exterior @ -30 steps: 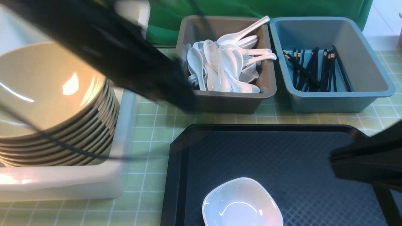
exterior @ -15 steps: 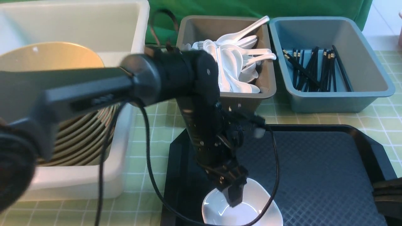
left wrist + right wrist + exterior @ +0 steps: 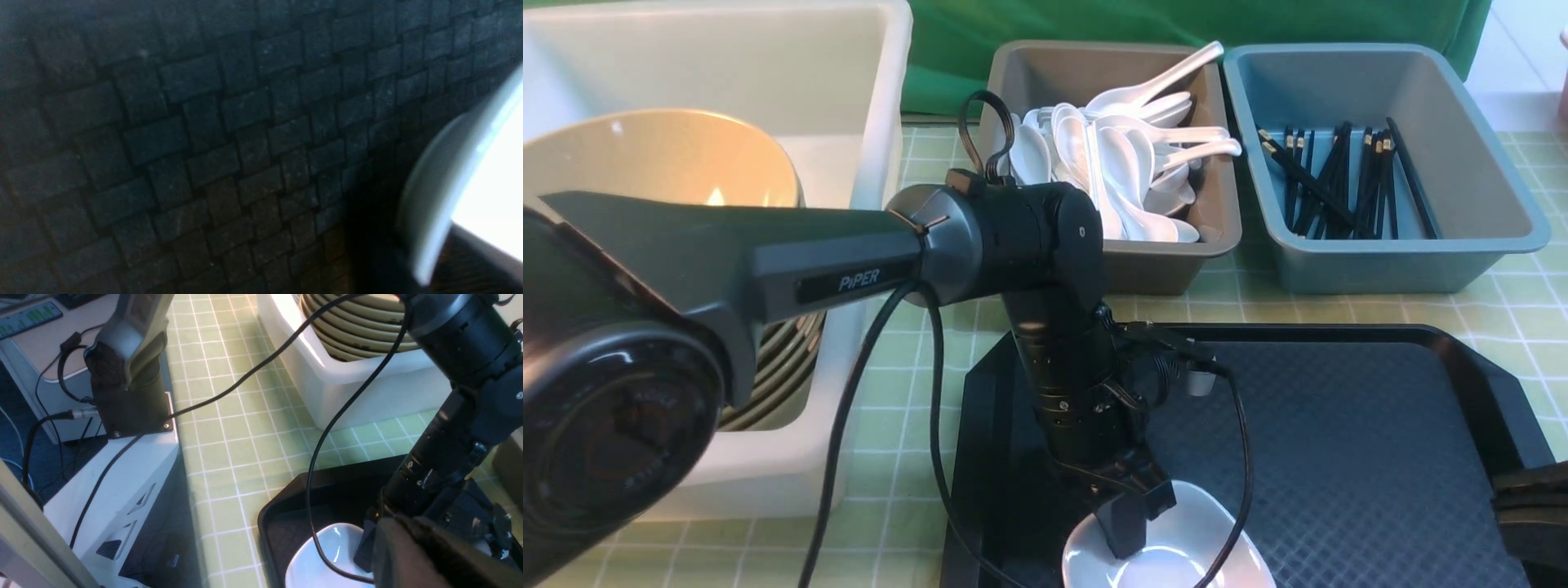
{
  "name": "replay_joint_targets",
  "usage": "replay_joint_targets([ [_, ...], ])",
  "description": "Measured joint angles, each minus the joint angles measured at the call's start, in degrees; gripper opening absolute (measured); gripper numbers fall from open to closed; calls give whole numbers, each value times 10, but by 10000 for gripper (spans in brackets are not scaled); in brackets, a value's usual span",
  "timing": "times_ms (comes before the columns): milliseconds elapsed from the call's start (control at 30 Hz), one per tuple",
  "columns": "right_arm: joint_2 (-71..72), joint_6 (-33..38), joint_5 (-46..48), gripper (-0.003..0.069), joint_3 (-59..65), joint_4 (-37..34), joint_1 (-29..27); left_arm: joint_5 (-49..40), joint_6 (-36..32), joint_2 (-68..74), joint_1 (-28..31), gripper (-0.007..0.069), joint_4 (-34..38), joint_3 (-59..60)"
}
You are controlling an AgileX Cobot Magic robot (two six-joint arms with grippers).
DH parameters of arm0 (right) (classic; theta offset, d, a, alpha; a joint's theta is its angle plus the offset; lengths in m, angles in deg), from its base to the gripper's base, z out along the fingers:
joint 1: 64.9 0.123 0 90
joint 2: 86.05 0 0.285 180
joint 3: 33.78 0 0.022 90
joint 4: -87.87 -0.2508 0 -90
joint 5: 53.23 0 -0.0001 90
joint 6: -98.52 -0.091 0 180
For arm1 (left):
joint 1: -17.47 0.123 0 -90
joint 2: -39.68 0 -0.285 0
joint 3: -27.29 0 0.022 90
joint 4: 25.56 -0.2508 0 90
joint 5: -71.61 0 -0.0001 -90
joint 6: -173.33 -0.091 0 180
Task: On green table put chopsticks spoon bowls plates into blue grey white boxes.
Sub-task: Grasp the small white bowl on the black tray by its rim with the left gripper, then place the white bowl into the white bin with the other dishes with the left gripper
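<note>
- Front view: three rimmed plastic boxes stood on the pale green gridded table [image 3: 907,327]. One large white box [image 3: 882,98] sat at the far left corner. One brownish grey box [image 3: 1168,269] and one blue box [image 3: 1380,269] sat side by side along the far edge, before a dark green cloth [image 3: 1176,20].
- The white box held one stack of glossy olive-tan bowls [image 3: 662,155], half hidden by the left arm and too overlapped to count. The grey box held a heap of glossy white soup spoons [image 3: 1111,163], well over ten. The blue box held about a dozen thin black chopsticks [image 3: 1339,188].
- One black textured tray [image 3: 1339,449] lay at the table's near edge, and one small glossy white square dish [image 3: 1201,555] sat at the tray's near edge, toward its left corner.
- The left gripper [image 3: 1123,531] stood upright with a finger inside the dish; whether it had clamped the rim could not be told. The right gripper [image 3: 1531,514] was a dark shape at the tray's near right corner, fingers drawn together.
- Left wrist view: only the tray's weave and one blurred curve of the dish's rim showed, with no fingers to make out.
- Right wrist view: unlike the front view, it showed several bowl rims edge-on and the left arm's base [image 3: 126,375] beside the table's edge. The left gripper met the dish at its rim.
</note>
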State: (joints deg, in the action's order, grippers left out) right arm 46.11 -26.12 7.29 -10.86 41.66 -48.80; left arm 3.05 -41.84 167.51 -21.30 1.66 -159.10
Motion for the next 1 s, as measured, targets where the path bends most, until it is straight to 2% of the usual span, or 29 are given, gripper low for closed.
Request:
replay_joint_targets([
  [67,0,0,0,37,0,0,0,-3,1,-5,4,16,8,0],
  [267,0,0,0,43,0,0,0,-3,13,-65,42,15,6,1],
  [433,0,1,-20,47,0,-15,0,-5,20,-206,146,15,36,1],
  [500,0,3,-36,47,0,-30,0,-9,23,-270,204,15,65,1],
  [567,0,18,-52,47,0,-48,0,-13,32,-331,292,15,103,1],
  [600,0,18,-52,47,0,-48,0,-13,35,-342,301,15,109,1],
  [633,-1,37,-60,47,0,-63,0,-15,47,-380,376,15,126,1],
  [700,-1,61,-71,47,0,-78,0,-16,76,-426,477,15,136,1],
  [767,-1,74,-89,47,0,-87,0,-19,118,-459,579,15,136,1],
  [800,-1,74,-92,47,0,-88,0,-19,123,-462,588,15,136,1],
  [833,-1,77,-107,47,0,-91,0,-14,158,-479,650,15,136,1],
  [900,-1,78,-130,47,0,-94,0,11,211,-487,730,15,136,1],
  [933,-1,78,-130,47,0,-95,0,14,220,-488,736,15,136,1],
  [1000,-1,78,-141,48,0,-95,0,41,273,-479,798,15,136,1],
])
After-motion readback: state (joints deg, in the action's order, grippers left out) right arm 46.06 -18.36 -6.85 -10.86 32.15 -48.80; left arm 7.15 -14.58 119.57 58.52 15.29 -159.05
